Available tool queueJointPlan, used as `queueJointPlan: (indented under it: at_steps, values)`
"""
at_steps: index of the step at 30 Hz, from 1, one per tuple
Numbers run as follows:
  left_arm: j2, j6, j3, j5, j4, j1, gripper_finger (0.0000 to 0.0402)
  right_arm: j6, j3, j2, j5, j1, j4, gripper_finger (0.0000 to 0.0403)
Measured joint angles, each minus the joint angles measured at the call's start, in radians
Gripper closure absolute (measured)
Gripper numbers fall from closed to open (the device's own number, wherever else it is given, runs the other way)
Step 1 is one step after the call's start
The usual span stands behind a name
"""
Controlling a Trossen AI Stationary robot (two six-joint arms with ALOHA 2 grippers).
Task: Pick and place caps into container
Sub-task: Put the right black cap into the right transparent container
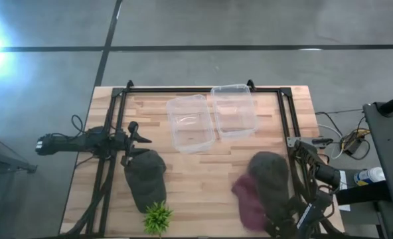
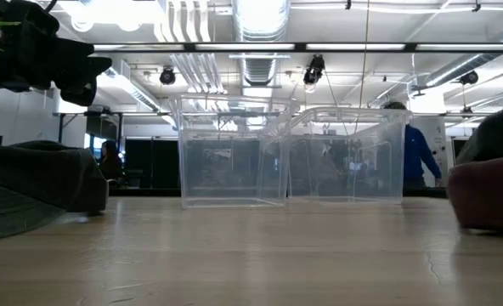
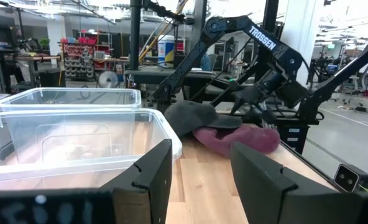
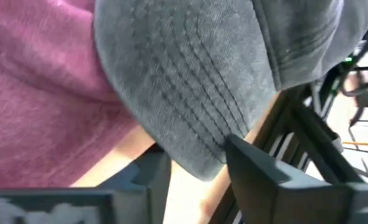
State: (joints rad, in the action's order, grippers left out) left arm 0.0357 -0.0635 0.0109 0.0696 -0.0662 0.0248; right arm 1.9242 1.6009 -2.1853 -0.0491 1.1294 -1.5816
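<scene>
One dark grey-olive cap (image 1: 145, 176) lies flat on the table's left near part, its crown just under my left gripper (image 1: 140, 136), which hovers open and points toward the containers (image 3: 78, 134). A second dark cap (image 1: 271, 174) rests partly on the maroon cap (image 1: 249, 196) at the right near side. My right gripper (image 4: 196, 152) is open at this dark cap's brim (image 4: 190, 93), with a finger on either side of the brim's edge. Two clear tubs (image 1: 191, 123) (image 1: 234, 109) stand side by side at the far middle. My right gripper is open with the rounded front edge of the dark cap's brim (image 4: 199, 168) reaching between its fingers. The cap still lies on the maroon cap (image 4: 41, 93). Whether a finger touches the brim, I cannot tell.
A small green plant (image 1: 158, 218) stands at the near edge, close to the left cap's brim. A black frame (image 1: 203, 89) runs round the table's far and side edges. Bare wood (image 1: 203, 186) lies between the two cap groups. A person (image 2: 417, 157) stands in the room behind.
</scene>
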Motion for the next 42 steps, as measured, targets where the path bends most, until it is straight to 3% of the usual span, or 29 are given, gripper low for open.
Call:
queueJointPlan:
  at_steps: [8,15,19,24,33,42]
  values:
    - [0.0,0.0,0.0,0.0,0.0,0.0,0.0244,0.006,-0.04,0.004,-0.017,-0.01,-0.009,0.036]
    - [0.0,0.0,0.0,0.0,0.0,0.0,0.0244,0.017,0.036,0.09,-0.101,-0.01,0.009,0.0373]
    - [0.0,0.0,0.0,0.0,0.0,0.0,0.0244,0.018,0.07,0.207,-0.225,-0.011,0.024,0.0376]
    - [0.0,0.0,0.0,0.0,0.001,0.0,0.0244,0.06,0.041,0.365,-0.47,-0.037,0.028,0.0383]
    - [0.0,0.0,0.0,0.0,0.001,0.0,0.0244,-0.137,-0.087,0.523,-0.696,-0.269,0.015,0.0389]
    - [0.0,0.0,0.0,0.0,0.0,0.0,0.0244,-0.339,-0.004,0.719,-1.07,-0.386,0.014,0.0389]
